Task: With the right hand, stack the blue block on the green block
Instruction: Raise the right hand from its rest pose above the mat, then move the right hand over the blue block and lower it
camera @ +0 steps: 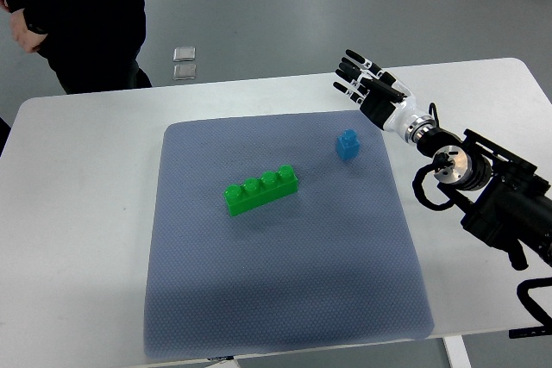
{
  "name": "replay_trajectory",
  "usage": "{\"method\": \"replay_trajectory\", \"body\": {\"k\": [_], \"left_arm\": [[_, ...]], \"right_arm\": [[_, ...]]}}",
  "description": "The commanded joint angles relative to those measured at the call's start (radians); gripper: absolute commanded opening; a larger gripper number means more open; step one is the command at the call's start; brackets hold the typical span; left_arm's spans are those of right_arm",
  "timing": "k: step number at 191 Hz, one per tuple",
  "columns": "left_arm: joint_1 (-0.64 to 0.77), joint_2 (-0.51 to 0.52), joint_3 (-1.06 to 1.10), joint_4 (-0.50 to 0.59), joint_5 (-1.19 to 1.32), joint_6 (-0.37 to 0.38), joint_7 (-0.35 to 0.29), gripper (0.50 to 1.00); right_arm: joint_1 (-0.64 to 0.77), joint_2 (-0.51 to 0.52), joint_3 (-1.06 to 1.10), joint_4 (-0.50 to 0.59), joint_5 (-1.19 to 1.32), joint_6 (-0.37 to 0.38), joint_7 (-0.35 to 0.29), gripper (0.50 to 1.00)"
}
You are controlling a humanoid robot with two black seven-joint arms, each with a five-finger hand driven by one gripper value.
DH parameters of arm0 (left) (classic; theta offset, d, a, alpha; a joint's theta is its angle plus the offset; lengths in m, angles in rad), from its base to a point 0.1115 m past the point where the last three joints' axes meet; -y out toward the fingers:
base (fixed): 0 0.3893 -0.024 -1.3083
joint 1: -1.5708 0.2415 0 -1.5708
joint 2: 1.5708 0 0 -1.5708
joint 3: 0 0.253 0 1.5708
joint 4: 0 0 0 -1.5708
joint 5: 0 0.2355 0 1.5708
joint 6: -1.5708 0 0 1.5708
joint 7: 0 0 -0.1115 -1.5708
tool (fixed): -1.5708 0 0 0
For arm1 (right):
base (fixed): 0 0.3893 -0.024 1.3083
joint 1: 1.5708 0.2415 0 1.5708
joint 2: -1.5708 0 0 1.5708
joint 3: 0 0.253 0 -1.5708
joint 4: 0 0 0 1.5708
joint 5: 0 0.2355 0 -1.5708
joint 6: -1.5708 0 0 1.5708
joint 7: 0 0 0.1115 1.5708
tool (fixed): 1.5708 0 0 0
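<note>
While the right hand (366,85) hovers with fingers (349,65) spread, blue block (348,145) sits apart from green block (260,190)

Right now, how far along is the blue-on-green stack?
Nothing is stacked yet. The blue block sits alone on the grey mat, apart from the green block, which lies to its left, nearer the camera. In hand: nothing; the right hand is open, beyond and right of the blue block, not touching it. Left: reach, grasp, lift, carry across, set it on the green studs.
</note>
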Motion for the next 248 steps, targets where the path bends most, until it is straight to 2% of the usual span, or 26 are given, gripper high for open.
{"method": "replay_trajectory", "body": {"k": [1, 81, 125, 152, 159, 169, 170, 182, 192, 193, 216, 248], "left_arm": [[0.0, 0.0, 0.0, 0.0, 0.0, 0.001, 0.0, 1.0], [-0.003, 0.0, 0.002, 0.001, 0.0, 0.001, -0.001, 1.0], [-0.003, 0.0, 0.003, 0.001, 0.0, 0.001, -0.001, 1.0], [-0.003, 0.0, 0.003, 0.001, 0.0, 0.001, -0.001, 1.0], [-0.003, 0.0, 0.003, 0.001, 0.0, 0.001, -0.001, 1.0], [-0.003, 0.0, 0.003, 0.001, 0.0, 0.001, -0.001, 1.0], [-0.003, 0.0, 0.003, 0.0, 0.0, 0.001, -0.001, 1.0], [-0.003, 0.0, 0.003, 0.001, 0.0, 0.001, -0.001, 1.0], [-0.003, 0.0, 0.003, 0.001, 0.0, 0.001, -0.001, 1.0], [-0.003, 0.0, 0.003, 0.0, 0.0, 0.001, -0.001, 1.0], [-0.003, 0.0, 0.003, 0.0, 0.0, 0.001, -0.001, 1.0], [-0.003, 0.0, 0.003, 0.0, 0.0, 0.001, -0.001, 1.0]], "right_arm": [[0.0, 0.0, 0.0, 0.0, 0.0, 0.0, 0.0, 0.915], [0.003, -0.002, -0.002, 0.003, -0.003, 0.011, 0.006, 0.915], [0.049, -0.011, -0.025, 0.003, -0.024, 0.02, 0.0, 0.913], [0.11, -0.054, -0.064, 0.005, -0.081, 0.035, -0.003, 0.913], [0.164, -0.06, -0.164, 0.005, -0.1, 0.037, -0.003, 0.913], [0.164, -0.06, -0.164, 0.005, -0.1, 0.037, -0.003, 0.913], [0.21, -0.077, -0.233, 0.006, -0.1, 0.037, -0.003, 0.915], [0.265, -0.112, -0.337, 0.006, -0.1, 0.043, -0.003, 0.913], [0.265, -0.112, -0.338, 0.006, -0.1, 0.043, -0.003, 0.913], [0.328, -0.136, -0.438, 0.006, -0.098, 0.057, -0.003, 0.913], [0.471, -0.196, -0.672, 0.02, -0.098, 0.086, -0.002, 0.915], [0.612, -0.232, -0.911, 0.117, -0.158, 0.124, -0.003, 0.915]]}}
